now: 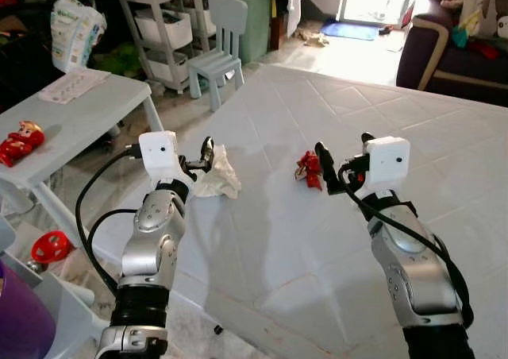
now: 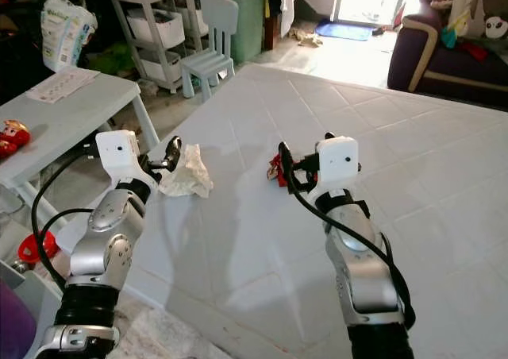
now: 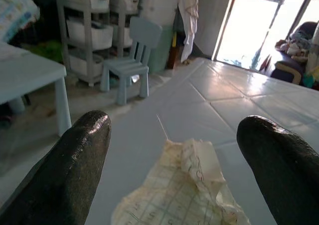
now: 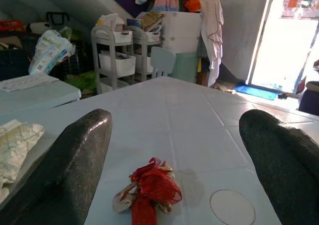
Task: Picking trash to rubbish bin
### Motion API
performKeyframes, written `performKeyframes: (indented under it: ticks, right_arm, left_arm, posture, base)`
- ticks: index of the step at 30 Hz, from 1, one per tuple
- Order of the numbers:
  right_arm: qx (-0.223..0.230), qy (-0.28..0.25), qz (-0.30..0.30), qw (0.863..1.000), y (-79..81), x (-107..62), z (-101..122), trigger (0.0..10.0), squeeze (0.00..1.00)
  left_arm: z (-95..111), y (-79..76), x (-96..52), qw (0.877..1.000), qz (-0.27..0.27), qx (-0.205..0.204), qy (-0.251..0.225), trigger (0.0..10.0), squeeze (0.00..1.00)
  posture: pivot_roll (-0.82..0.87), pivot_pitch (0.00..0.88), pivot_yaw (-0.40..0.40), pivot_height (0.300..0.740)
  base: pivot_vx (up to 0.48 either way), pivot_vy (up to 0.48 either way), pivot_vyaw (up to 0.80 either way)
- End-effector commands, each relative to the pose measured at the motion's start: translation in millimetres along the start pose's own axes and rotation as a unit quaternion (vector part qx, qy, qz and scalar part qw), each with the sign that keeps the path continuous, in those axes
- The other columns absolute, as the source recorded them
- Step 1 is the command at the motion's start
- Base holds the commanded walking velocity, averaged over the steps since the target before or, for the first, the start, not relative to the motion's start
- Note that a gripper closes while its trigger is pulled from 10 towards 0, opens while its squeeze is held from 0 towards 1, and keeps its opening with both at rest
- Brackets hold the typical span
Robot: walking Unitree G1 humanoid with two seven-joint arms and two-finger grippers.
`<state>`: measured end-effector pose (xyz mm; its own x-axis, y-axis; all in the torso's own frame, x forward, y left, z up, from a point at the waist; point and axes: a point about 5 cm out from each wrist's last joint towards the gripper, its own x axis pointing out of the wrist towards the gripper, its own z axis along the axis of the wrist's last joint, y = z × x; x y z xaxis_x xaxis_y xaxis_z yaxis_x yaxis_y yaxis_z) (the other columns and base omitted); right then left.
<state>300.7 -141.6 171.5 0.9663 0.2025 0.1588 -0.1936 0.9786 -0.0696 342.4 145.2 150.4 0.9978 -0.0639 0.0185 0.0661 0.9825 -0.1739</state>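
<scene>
Two scraps lie on the pale tiled worktop (image 1: 333, 240): crumpled cream paper wrapper (image 1: 218, 174) near its left edge, red foil wrapper (image 1: 309, 168) mid-surface. We centre left gripper (image 1: 205, 159) and right gripper (image 1: 327, 168), fingers spread empty, before closing.

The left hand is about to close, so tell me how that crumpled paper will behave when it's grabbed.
The crumpled paper looks thin and creased, so it will probably squash between the open left hand fingers rather than resist. It seems light and may slide on the smooth table if nudged. Its lumpy shape makes rolling unlikely.
</scene>
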Motion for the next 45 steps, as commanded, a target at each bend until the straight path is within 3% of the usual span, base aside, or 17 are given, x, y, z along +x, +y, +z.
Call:
performKeyframes:
  ticks: [1,10,17,20,30,31,37,40,45]
  right_arm:
    - [-0.002,-0.006,0.003,1.0,-0.9,-1.8,5,10.0,0.0]
    - [-0.011,0.003,0.007,1.0,-2.7,-11.3,6,10.0,0.0]
    - [-0.013,0.018,0.011,1.0,-3.1,-20.1,3,10.0,0.0]
    - [-0.015,0.022,0.012,1.0,-4.8,-21.9,3,10.0,0.0]
    - [-0.01,0.03,0.026,0.999,-1.6,-20.9,3,10.0,0.0]
    - [0.0,0.039,0.05,0.998,3.9,-21.7,1,10.0,0.0]
    - [0.018,0.062,0.112,0.992,18.2,-26.0,-5,10.0,0.0]
    - [0.043,0.078,0.165,0.982,31.8,-32.7,-9,10.0,0.0]
    - [0.053,0.085,0.188,0.977,36.6,-35.4,-9,10.0,0.0]
  left_arm:
    - [0,-3.9,4.2,1.0,-0.003,0.001,0.0,10.0,0.0]
    - [-9,-22.0,15.2,0.999,-0.031,-0.004,0.019,10.0,0.0]
    - [-20,-26.3,20.0,0.998,-0.034,0.009,0.054,10.0,0.0]
    - [-30,-21.3,20.2,0.996,-0.021,0.034,0.086,10.0,0.0]
    - [-41,-3.1,17.7,0.993,0.02,0.054,0.105,10.0,0.0]
    - [-42,0.1,17.8,0.993,0.025,0.051,0.105,0.1,0.0]
    - [-42,2.4,18.1,0.993,0.027,0.043,0.103,0.0,0.0]
    - [-41,1.2,18.0,0.994,0.026,0.04,0.1,0.0,0.0]
    - [-41,-2.3,17.5,0.995,0.015,0.028,0.094,0.0,0.0]
  posture:
    - [-0.07,0.083,0.007,0.74]
    - [-0.09,0.11,0.005,0.74]
    - [-0.11,0.131,0.007,0.74]
    - [-0.11,0.137,0.008,0.74]
    - [-0.11,0.125,0.006,0.74]
    - [-0.11,0.122,0.006,0.74]
    - [-0.1,0.116,0.005,0.74]
    - [-0.1,0.11,0.006,0.74]
    - [-0.1,0.108,0.007,0.74]
  base:
    - [0.0,0.0,0.0]
    - [0.0,0.0,0.0]
    - [0.0,0.0,0.0]
    - [0.0,0.0,0.0]
    - [0.0,0.0,0.0]
    - [0.0,0.0,0.0]
    - [0.0,0.0,0.0]
    - [0.0,0.0,0.0]
    - [0.0,0.0,0.0]
